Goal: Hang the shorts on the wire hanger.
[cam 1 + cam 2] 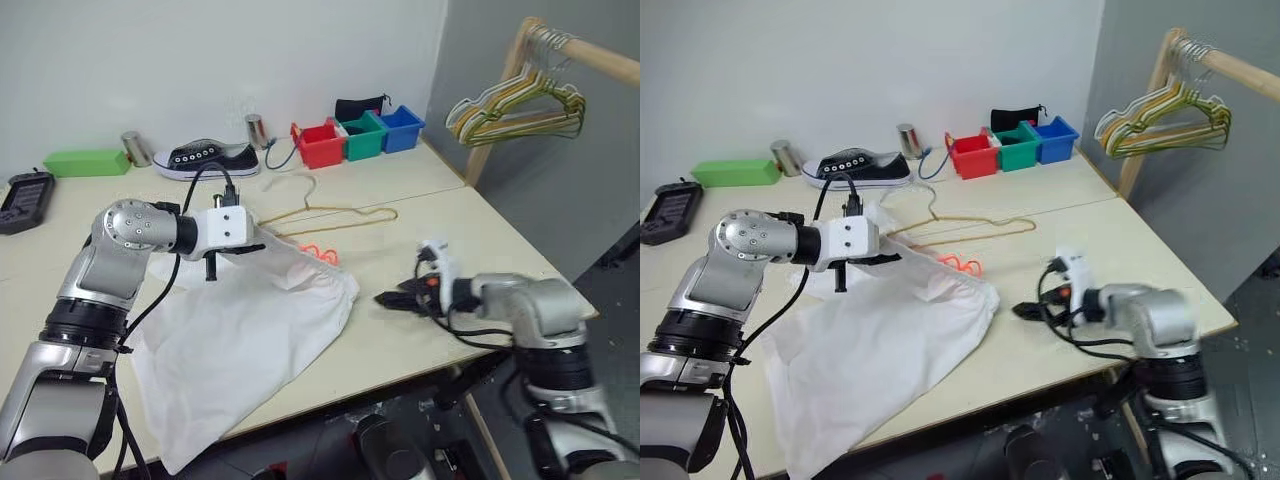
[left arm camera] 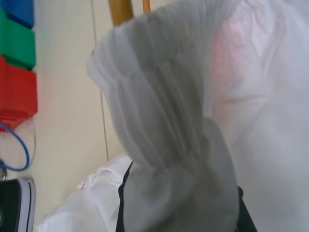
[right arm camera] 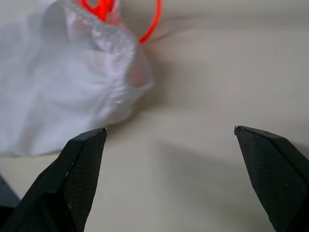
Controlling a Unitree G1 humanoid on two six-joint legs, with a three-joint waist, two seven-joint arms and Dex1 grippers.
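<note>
Left hand (image 1: pixel 252 247) is clamped tight on the gathered waistband of the shorts (image 1: pixel 250 335), which drape from it down across the worktop (image 1: pixel 480 240) toward the near edge. Right hand (image 3: pixel 169 140) hangs spread wide, empty, just beside the shorts. The wire hanger (image 1: pixel 335 213) lies flat just behind the shorts.

The room is evenly and softly lit from above, bright enough that the pale table (image 1: pixel 440 215) shows only faint, diffuse shadows and the shorts (image 1: pixel 240 345) look nearly washed out, without hard glare. The right gripper (image 1: pixel 400 297) is smeared by motion blur in the head views. Up close at the wrists, the gathered fabric is soft and out of focus, shaded grey in its folds, and the black fingertips (image 3: pixel 82 164) show clearly.
</note>
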